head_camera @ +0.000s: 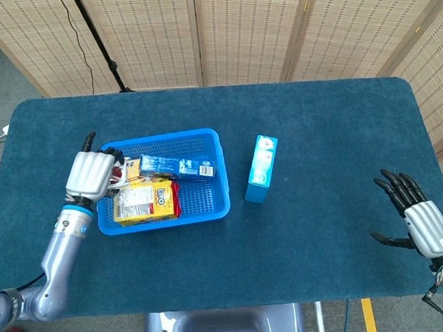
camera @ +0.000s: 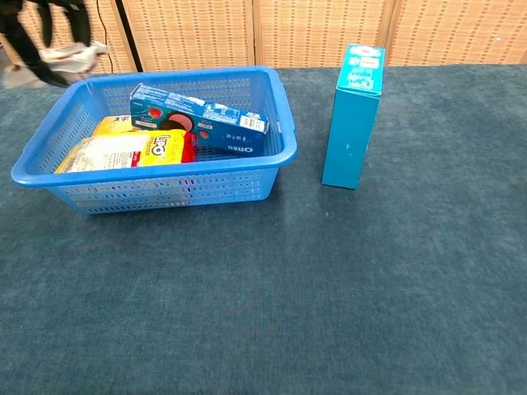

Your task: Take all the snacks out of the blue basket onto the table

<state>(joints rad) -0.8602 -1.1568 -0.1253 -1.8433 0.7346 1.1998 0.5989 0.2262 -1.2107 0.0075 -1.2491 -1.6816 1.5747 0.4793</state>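
The blue basket [head_camera: 209,205] [camera: 165,185] sits left of the table's middle. It holds a blue Oreo box [head_camera: 177,167] [camera: 202,120] and a yellow snack bag [head_camera: 144,200] [camera: 132,150]. My left hand [head_camera: 90,175] [camera: 49,37] is raised over the basket's left rim and grips a small white snack packet [head_camera: 117,175] [camera: 72,54]; it is blurred in the chest view. A light blue box [head_camera: 261,168] [camera: 354,115] stands upright on the table right of the basket. My right hand [head_camera: 416,215] rests open near the table's right front corner, holding nothing.
Folding screens [head_camera: 219,29] stand behind the dark blue table [head_camera: 325,235]. A black stand leg [head_camera: 99,41] comes down at the back left. The table's front edge lies close below my arms.
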